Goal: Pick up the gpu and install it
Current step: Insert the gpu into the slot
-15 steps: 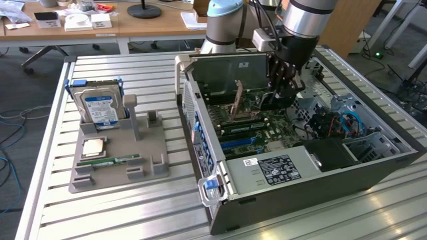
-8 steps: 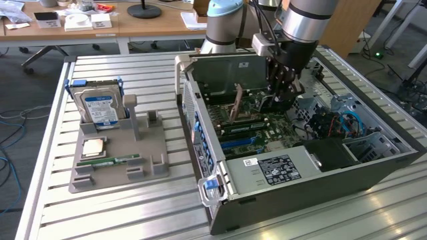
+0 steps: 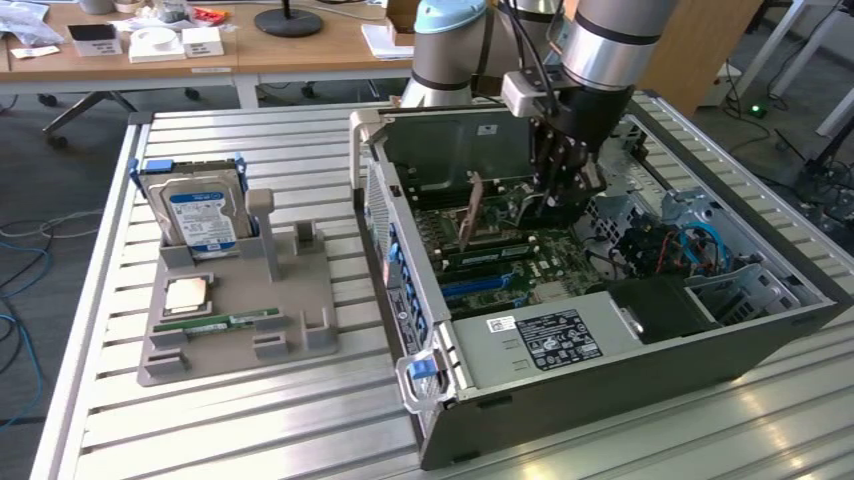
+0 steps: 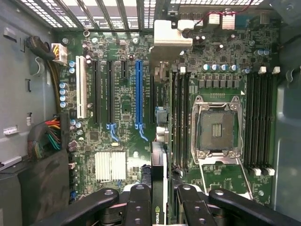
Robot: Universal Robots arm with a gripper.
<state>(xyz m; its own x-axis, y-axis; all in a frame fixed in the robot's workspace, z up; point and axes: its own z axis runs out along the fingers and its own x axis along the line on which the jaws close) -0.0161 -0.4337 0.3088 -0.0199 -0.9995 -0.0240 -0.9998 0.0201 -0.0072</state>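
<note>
Inside the open dark grey computer case (image 3: 601,360), which lies on its side on the slatted aluminium table (image 3: 267,430) so that the green motherboard (image 4: 117,136) faces upward, the black gripper (image 3: 554,195) reaches down from above. It is clamped on the gpu (image 4: 159,179), a thin dark expansion card with a pale silver-beige bracket at one end. From the wrist view the card is seen edge-on between the black fingers (image 4: 141,200), the bracket pointing toward the vented rear wall of the case. The card stands on edge, presumably so its contact edge faces the slots. It runs parallel to the long blue expansion slot (image 4: 138,94) and just beside it; I judge it not yet seated, since the bracket appears raised above the board. The square metal processor socket (image 4: 218,129) is unoccupied. Well apart, at the exterior view's left, a grey parts holder (image 3: 240,335) carries a silver hard drive with blue label (image 3: 200,215), a square processor chip (image 3: 187,293) and a narrow green memory stick (image 3: 220,322).
</note>
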